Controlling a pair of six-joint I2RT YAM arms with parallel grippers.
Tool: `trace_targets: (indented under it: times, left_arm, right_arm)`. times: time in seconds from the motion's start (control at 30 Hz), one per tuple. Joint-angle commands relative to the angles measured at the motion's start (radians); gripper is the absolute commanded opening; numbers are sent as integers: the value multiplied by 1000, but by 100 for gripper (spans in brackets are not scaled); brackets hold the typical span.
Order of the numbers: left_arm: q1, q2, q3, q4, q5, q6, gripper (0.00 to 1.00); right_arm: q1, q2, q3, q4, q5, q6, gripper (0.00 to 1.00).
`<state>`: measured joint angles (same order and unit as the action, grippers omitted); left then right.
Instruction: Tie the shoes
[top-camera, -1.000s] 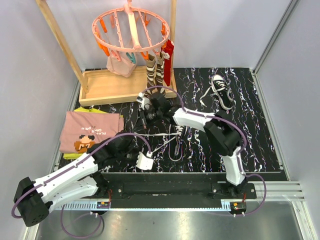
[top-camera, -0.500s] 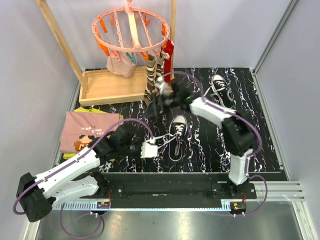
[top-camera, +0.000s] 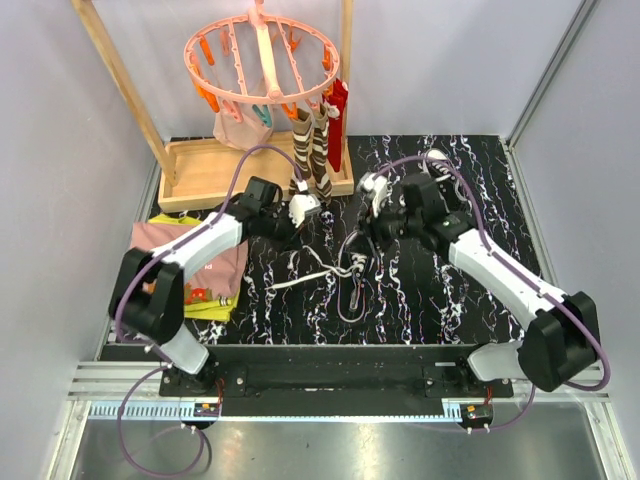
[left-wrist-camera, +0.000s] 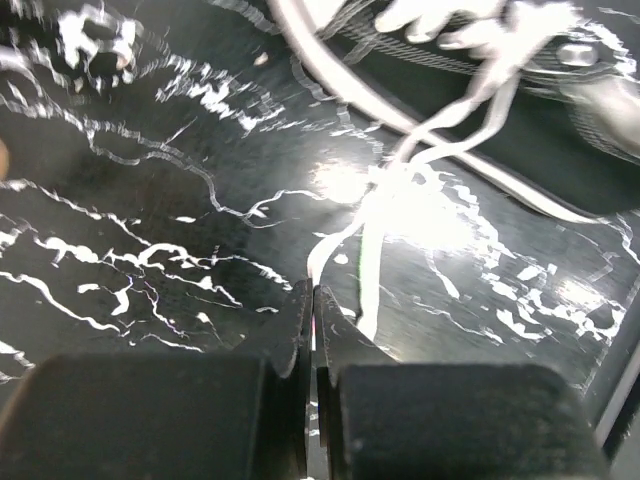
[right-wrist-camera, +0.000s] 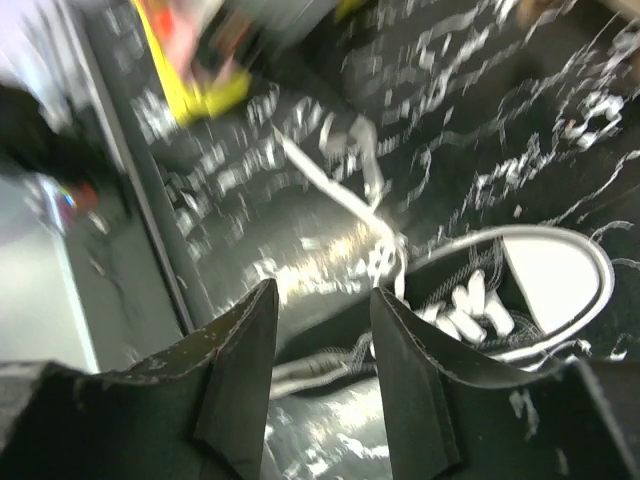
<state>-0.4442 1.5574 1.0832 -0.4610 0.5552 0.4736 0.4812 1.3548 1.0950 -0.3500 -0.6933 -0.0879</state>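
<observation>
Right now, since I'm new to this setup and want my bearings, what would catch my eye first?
First, the black sneaker in the middle of the marbled black table, with its long white laces stretching to the left, one held up by my left gripper and the other loose. Behind it, a pink round peg hanger hangs from a wooden rack at the back left. Striped socks dangle under the hanger's right edge.

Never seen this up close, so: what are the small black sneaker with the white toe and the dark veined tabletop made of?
The small black sneaker with white toe cap looks like matte canvas, its cap and sole rim smooth, probably rubber. The black white-veined tabletop is glossy, throwing light glare: likely a marble-print sheet, or maybe stone.
</observation>
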Motion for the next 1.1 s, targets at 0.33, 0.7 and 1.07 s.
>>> trace_targets:
  times: [0.33,0.7,1.07]
  left_arm:
    - [81,280,176,-31,100,-136,1]
    - [113,357,211,-57,137,-173,2]
    - [122,375,224,-67,138,-193,2]
  right_arm:
    - [370,282,-4,238,241,-446,51]
    - [419,506,46,462,272,-521,52]
    - [419,624,78,485,232,-575,55]
